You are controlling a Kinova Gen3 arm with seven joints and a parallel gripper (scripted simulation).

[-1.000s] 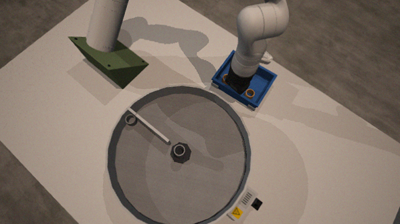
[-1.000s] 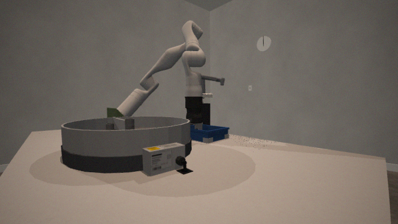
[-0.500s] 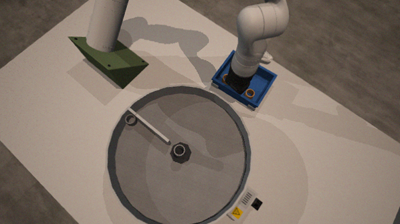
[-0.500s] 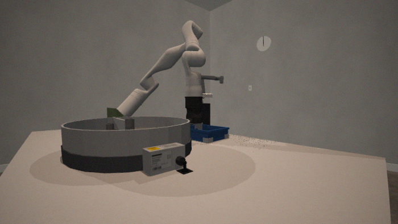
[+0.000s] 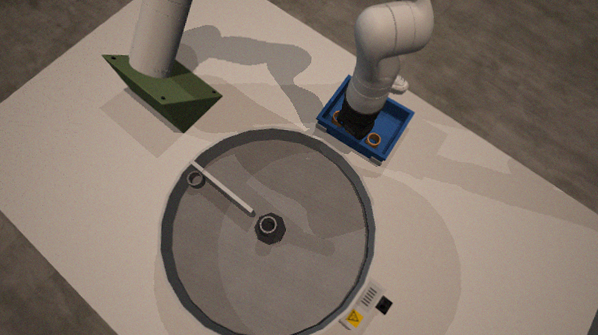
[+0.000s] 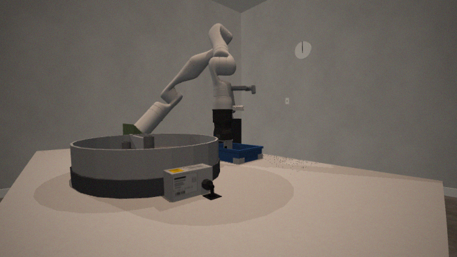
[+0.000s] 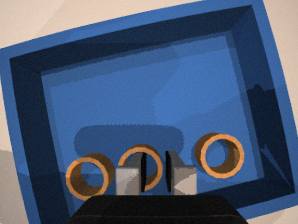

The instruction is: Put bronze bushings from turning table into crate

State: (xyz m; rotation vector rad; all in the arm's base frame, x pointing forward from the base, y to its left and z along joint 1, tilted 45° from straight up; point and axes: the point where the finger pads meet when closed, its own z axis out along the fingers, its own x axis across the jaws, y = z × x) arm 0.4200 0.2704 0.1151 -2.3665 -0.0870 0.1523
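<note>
Three bronze bushings lie in the blue crate: a left one, a middle one partly covered by my left finger, and a right one. My gripper points down over the crate, fingers partly open with a gap and nothing held between them. In the top view its wrist hides the fingertips and the middle bushing. A grey steel bushing stands on the turning table, near its left rim. I see no bronze bushing on the turning table.
A thin light bar crosses the turning table from the rim towards the dark centre post, which has a ring-shaped top. The table's raised wall stands beside the crate. A control box sits against its outer side.
</note>
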